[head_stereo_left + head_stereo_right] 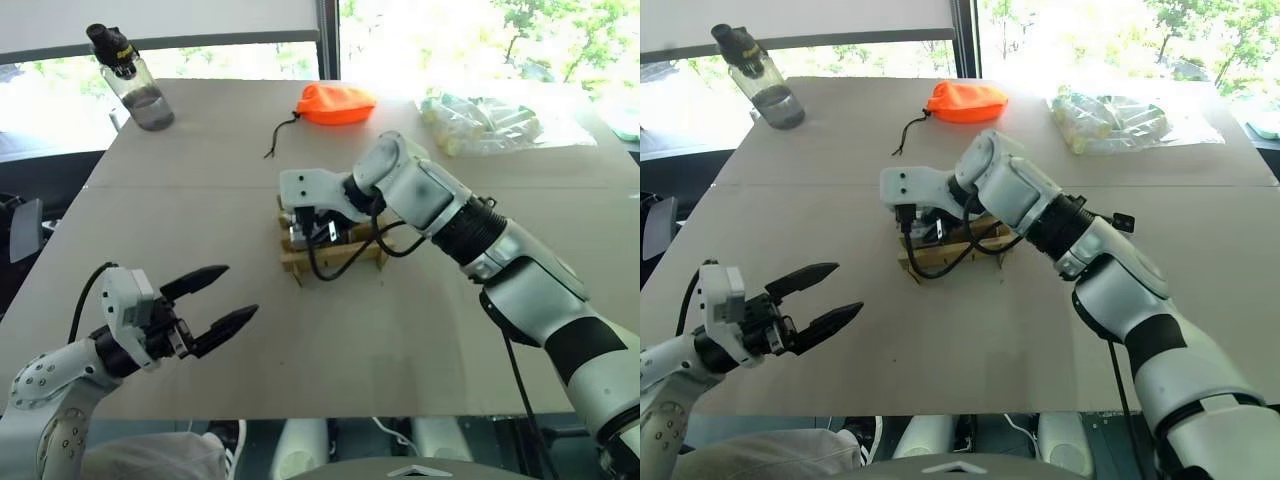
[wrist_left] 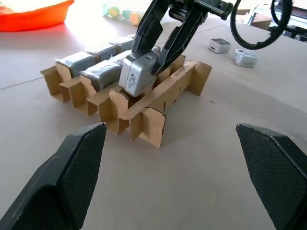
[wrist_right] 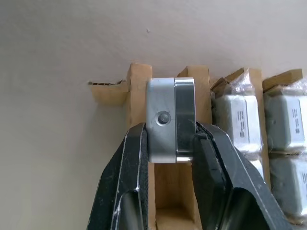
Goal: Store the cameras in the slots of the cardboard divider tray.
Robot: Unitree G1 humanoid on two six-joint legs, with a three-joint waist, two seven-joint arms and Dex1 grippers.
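From the head views, the cardboard divider tray (image 1: 335, 252) sits mid-desk (image 1: 420, 330), and the right gripper (image 1: 305, 232) reaches down onto its near-left part. The left gripper (image 1: 222, 297) hovers at about eight o'clock from the tray, well apart, fingers spread and holding nothing. An orange pouch (image 1: 336, 103) lies at twelve o'clock, a water bottle (image 1: 135, 82) at eleven, a plastic bag (image 1: 487, 122) at two.

In the left wrist view, the right gripper pinches a camera (image 2: 137, 74) just above a slot; wrapped cameras (image 2: 91, 69) fill neighbouring slots, and two loose cameras (image 2: 232, 51) lie on the desk beyond.

In the right wrist view, the black fingers (image 3: 125, 182) clamp the silver camera over an open slot.
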